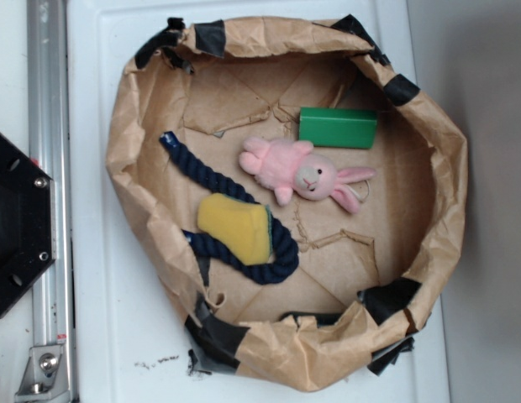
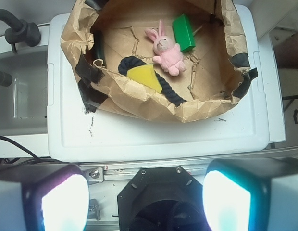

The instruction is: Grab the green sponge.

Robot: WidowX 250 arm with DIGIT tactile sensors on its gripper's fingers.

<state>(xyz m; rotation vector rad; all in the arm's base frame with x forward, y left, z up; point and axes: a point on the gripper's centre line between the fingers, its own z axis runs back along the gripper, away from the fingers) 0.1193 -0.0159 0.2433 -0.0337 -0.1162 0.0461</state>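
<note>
Lying flat, yellow sponge (image 1: 234, 225) overlapping rope (image 1: 212, 180).

Inside a brown paper basket (image 1: 143, 126) on a white bench (image 1: 101, 336), the yellow sponge (image 1: 235, 225) lies on a dark blue rope (image 1: 244, 243). A pink plush rabbit (image 1: 307, 174) lies near it, just beside a green block (image 1: 337, 128).

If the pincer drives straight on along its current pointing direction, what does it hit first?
Probably the black hexagonal base plate lying between the open fingers in the wrist view, not the paper-lined basket or the sponge further out. Depth is unclear.
</note>
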